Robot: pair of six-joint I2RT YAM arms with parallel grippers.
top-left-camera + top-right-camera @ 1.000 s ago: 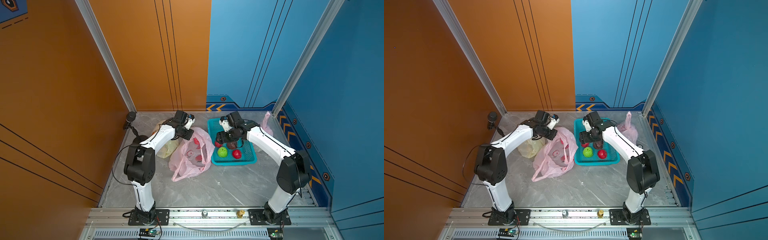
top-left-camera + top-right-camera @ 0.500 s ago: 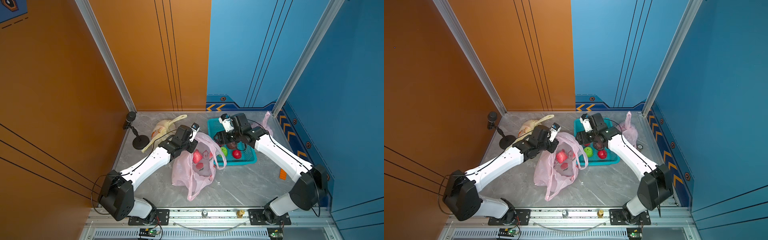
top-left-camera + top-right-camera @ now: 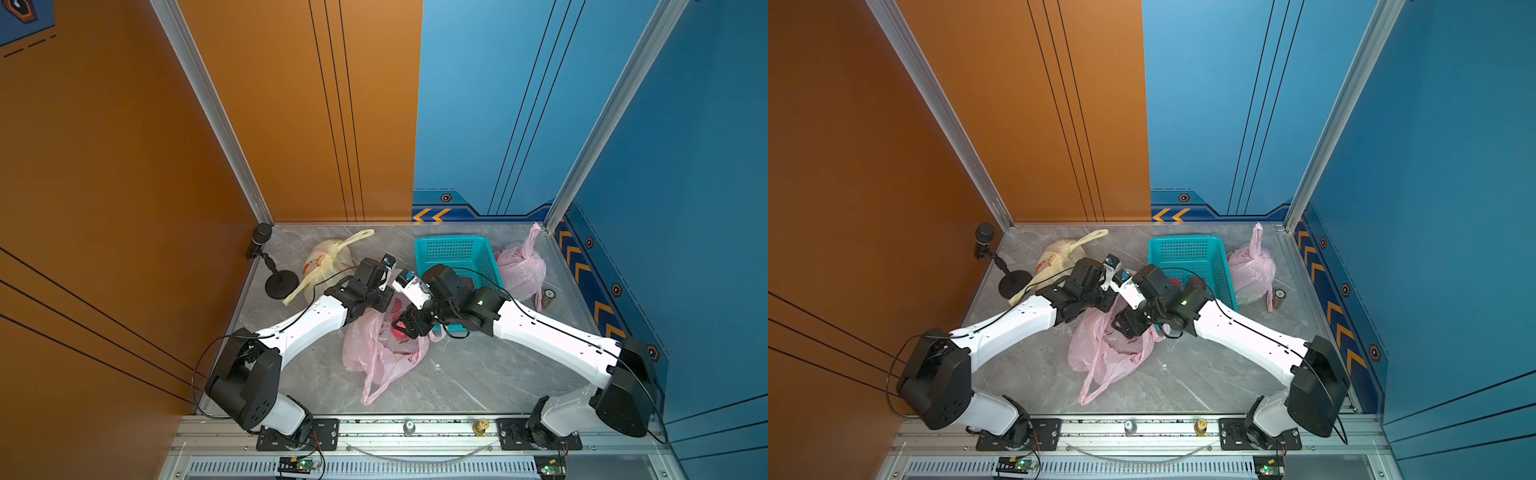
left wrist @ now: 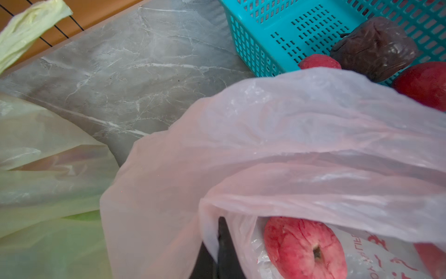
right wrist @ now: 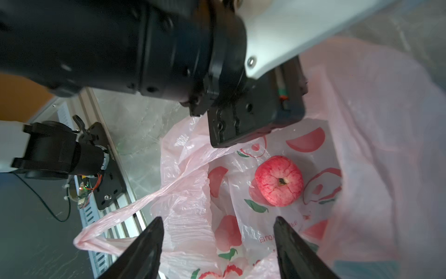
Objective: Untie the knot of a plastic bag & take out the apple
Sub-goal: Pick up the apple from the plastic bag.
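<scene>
The pink plastic bag (image 3: 380, 353) (image 3: 1106, 353) lies mid-table with its mouth open; no knot is in view. A handle loop (image 5: 125, 212) trails toward the front rail. One red apple (image 5: 278, 181) (image 4: 304, 248) rests inside on the printed film. My left gripper (image 4: 222, 223) (image 3: 380, 301) is shut on the bag's rim at the far side and holds it up. Just above the bag's mouth my right gripper (image 5: 217, 221) (image 3: 405, 326) stands open, nothing between its fingers and the apple a little beyond them.
A teal basket (image 3: 457, 249) (image 4: 265, 36) right behind the bag holds red fruit (image 4: 424, 82) and a dark wrapped lump (image 4: 374, 48). A yellowish tied bag (image 3: 328, 259) lies back left by a microphone stand (image 3: 278, 284). Another tied pink bag (image 3: 521, 270) and a small can (image 3: 548, 295) sit back right.
My right gripper has left the basket and come over the bag's mouth. The left arm has drawn the bag's rim forward and still holds it.
</scene>
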